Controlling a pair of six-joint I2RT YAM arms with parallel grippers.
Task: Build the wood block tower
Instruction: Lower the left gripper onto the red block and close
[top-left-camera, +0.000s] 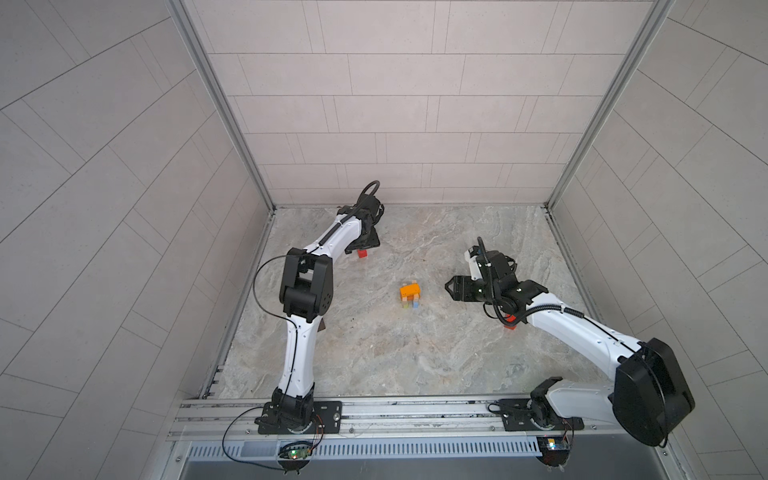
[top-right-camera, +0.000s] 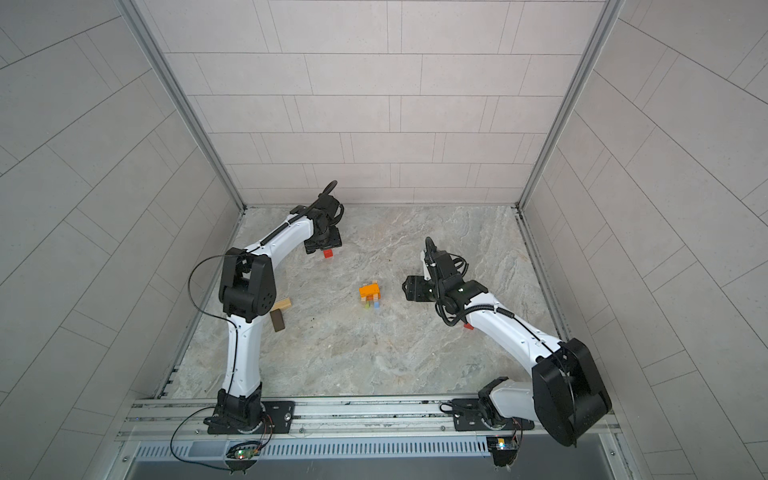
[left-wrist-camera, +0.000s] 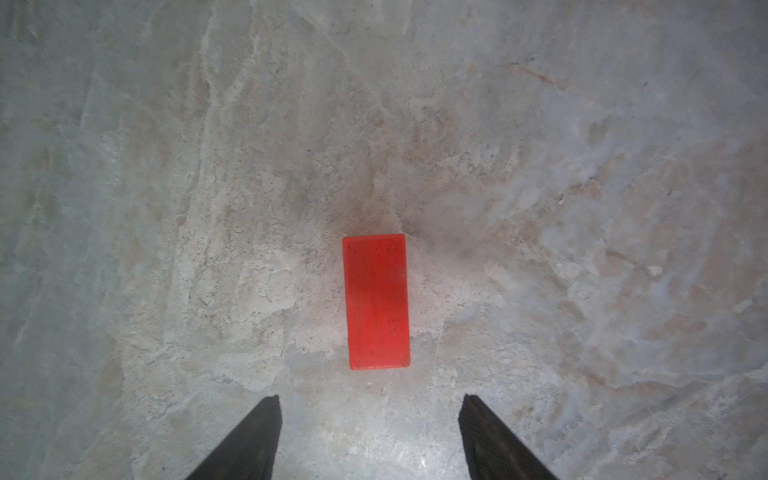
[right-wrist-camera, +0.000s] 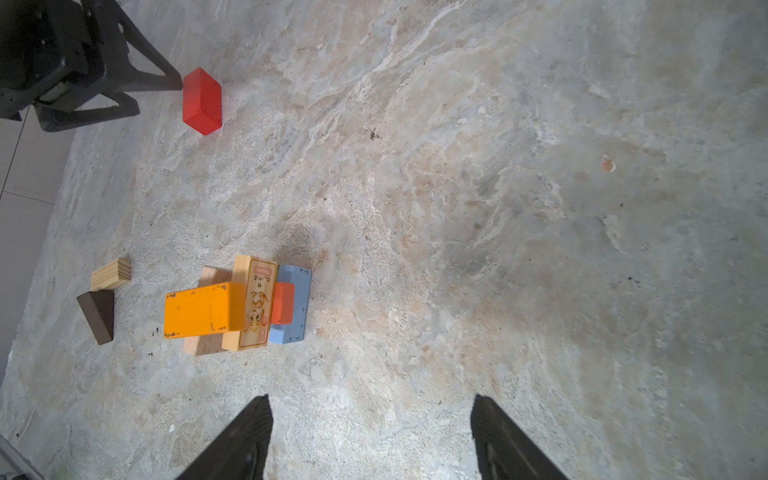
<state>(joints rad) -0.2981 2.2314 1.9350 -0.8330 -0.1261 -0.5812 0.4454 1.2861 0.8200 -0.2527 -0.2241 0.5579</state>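
The tower stands mid-table. In the right wrist view the tower shows an orange block on top, over tan blocks, a small red one and a light blue bar. A loose red block lies flat at the back left. My left gripper hovers just short of it, open and empty. My right gripper is open to the right of the tower, with nothing between its fingers.
A tan block and a dark brown block lie together near the left arm's elbow. Another red block peeks out under the right forearm. Enclosure walls border the marble table.
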